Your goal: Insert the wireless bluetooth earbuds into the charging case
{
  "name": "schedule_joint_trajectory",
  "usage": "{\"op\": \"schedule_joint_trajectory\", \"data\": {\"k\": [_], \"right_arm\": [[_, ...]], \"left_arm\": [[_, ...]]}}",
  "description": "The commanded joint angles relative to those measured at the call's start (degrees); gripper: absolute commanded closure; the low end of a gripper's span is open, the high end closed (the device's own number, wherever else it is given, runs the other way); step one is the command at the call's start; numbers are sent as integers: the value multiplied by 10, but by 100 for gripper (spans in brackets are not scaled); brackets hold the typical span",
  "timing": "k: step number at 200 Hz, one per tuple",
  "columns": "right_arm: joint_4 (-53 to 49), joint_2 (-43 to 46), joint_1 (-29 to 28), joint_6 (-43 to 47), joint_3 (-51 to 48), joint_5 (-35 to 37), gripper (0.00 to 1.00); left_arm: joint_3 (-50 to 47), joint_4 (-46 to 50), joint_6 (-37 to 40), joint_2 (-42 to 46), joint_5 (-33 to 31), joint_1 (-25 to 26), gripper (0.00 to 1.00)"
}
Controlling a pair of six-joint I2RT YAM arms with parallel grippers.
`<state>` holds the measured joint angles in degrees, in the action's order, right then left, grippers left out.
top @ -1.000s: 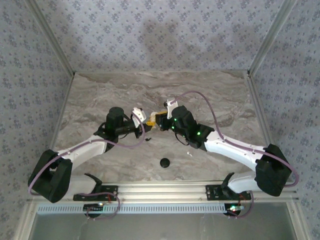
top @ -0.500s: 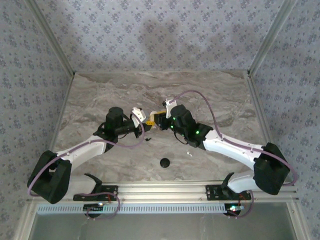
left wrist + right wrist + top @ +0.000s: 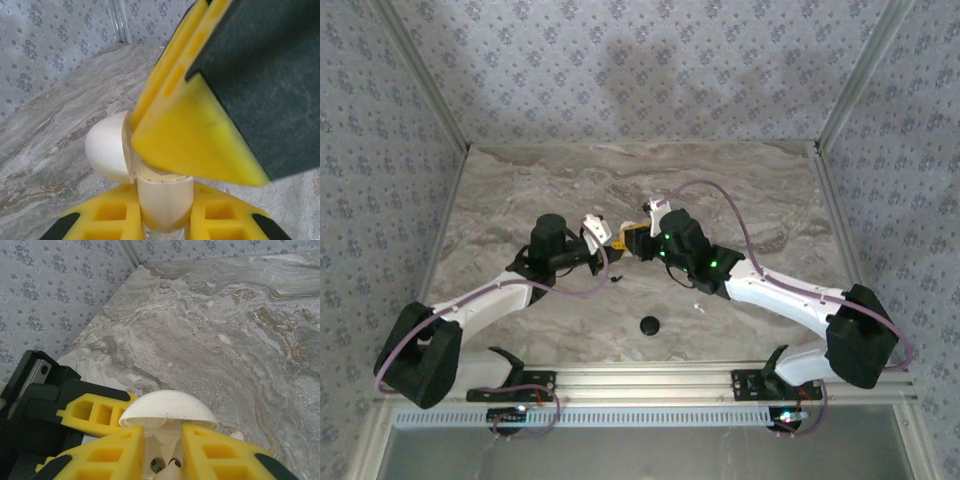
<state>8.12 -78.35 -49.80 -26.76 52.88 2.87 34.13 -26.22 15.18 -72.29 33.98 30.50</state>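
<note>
The white charging case (image 3: 165, 200) stands upright between the yellow fingers of my left gripper (image 3: 165, 187), which is shut on its base. Its domed lid (image 3: 107, 147) hangs open to the left. My right gripper (image 3: 163, 432) hovers right over the open case, its fingers slightly parted, and one yellow finger (image 3: 195, 135) covers the case's mouth. Through the gap I see the lid (image 3: 167, 410), the case's sockets and a white earbud (image 3: 167, 472) low between the fingers. Both grippers meet mid-table (image 3: 625, 240). A black earbud (image 3: 615, 279) and a white earbud (image 3: 698, 306) lie on the marble.
A round black disc (image 3: 650, 324) lies near the table's front edge, between the two arm bases. Patterned walls enclose the marble table (image 3: 520, 190) on three sides. Purple cables loop off both arms.
My right gripper's fingers have parted a little over the case. The right wrist has crept slightly toward the left gripper. The left arm has held still with the case.
</note>
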Motion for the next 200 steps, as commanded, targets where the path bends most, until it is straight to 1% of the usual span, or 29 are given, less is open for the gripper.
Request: {"op": "schedule_joint_trajectory", "data": {"k": [1, 54, 86, 111, 138, 200], "right_arm": [[-10, -3, 0, -12, 21, -12, 70], [2, 0, 7, -20, 21, -24, 63], [10, 6, 12, -22, 20, -37, 56], [15, 13, 13, -19, 21, -41, 47], [18, 20, 15, -14, 22, -51, 43], [22, 44, 27, -15, 24, -75, 40]], "left_arm": [[7, -30, 5, 16, 8, 4, 85], [5, -36, 1, 14, 4, 4, 85], [4, -38, 0, 13, 3, 4, 85], [3, -39, -1, 11, 1, 4, 85], [2, -40, 0, 8, 0, 4, 85], [1, -42, 0, 6, -2, 4, 85]]}}
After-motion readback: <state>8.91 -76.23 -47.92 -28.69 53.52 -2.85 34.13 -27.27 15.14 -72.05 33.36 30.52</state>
